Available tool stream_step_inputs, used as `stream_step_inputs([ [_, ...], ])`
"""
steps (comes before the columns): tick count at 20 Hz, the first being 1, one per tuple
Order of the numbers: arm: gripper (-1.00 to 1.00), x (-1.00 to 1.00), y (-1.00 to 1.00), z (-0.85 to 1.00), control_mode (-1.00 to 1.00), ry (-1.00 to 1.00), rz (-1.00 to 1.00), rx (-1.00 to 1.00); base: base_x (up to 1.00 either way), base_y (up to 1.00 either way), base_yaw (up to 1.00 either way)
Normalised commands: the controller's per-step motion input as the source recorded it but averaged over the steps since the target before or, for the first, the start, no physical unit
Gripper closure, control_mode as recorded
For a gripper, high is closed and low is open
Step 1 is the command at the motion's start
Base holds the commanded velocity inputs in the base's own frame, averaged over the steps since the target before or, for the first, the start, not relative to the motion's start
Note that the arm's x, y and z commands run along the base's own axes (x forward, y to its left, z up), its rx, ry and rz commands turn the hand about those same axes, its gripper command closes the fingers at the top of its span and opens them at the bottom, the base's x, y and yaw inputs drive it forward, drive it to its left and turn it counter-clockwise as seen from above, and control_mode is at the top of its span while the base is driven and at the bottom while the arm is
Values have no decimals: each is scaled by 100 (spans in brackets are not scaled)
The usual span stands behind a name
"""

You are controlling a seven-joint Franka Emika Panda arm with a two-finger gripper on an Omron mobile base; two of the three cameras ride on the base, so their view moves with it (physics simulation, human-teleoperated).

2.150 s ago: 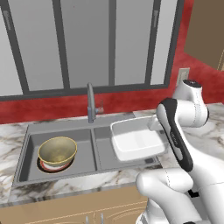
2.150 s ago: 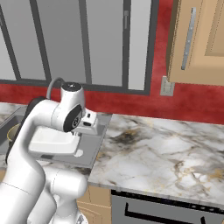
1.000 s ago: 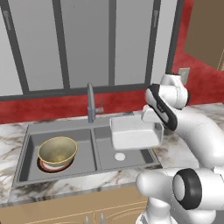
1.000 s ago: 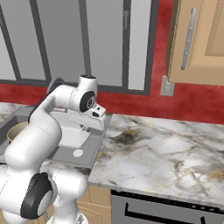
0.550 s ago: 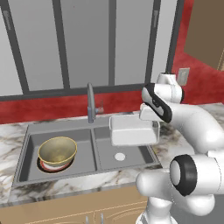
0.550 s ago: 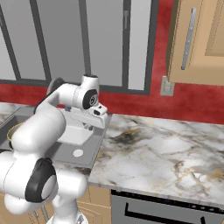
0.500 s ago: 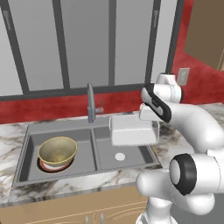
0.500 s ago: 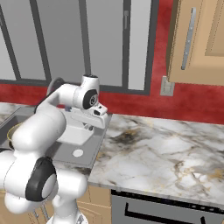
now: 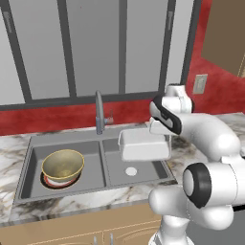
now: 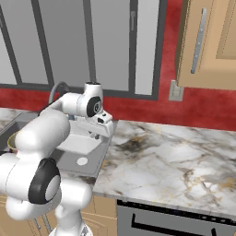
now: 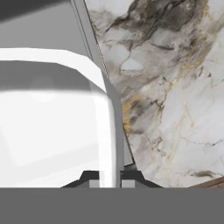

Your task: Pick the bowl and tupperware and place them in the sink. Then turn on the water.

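Note:
The white tupperware [image 9: 143, 145] hangs over the back of the sink's right basin, my gripper [image 9: 166, 138] shut on its right wall. In the hand view that wall [image 11: 108, 131] runs up between my gripper's [image 11: 109, 177] finger tips. The olive-gold bowl [image 9: 62, 165] sits in the left basin of the grey sink [image 9: 103, 162], on top of a red-and-white plate [image 9: 52, 182]. The slim faucet [image 9: 99, 112] stands behind the divider, and no water runs from it. From the right base view, my gripper [image 10: 94, 135] reaches over the sink [image 10: 69, 161].
Marble counter [image 10: 175, 156] stretches to the right of the sink, with an oven front [image 10: 175, 221] below it. A wall outlet [image 9: 199, 83] sits on the red backsplash, wooden cabinets [image 10: 207, 41] hang above, and window panels stand behind the faucet.
The arm has stretched out over the sink and carried the tupperware a little toward the back of the right basin. In the last half second almost nothing has moved.

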Motion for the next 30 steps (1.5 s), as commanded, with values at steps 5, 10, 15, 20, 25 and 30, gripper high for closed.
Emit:
stream_step_inputs([
  [5, 100, 1, 2, -14, -100, 0, -6, -6, 0, 0, 0],
  [10, 100, 2, 1, -4, -100, 0, -7, -4, 0, 0, 0],
  [15, 100, 18, 9, -1, -100, 0, -11, -1, 0, 0, 0],
  [20, 100, 18, 16, -7, -100, 0, -11, 0, 0, 0, 0],
  [25, 100, 12, 15, -17, -100, 1, -9, 0, 0, 0, 0],
  [30, 100, 9, 19, -23, -100, 7, -11, 0, 0, 0, 0],
])
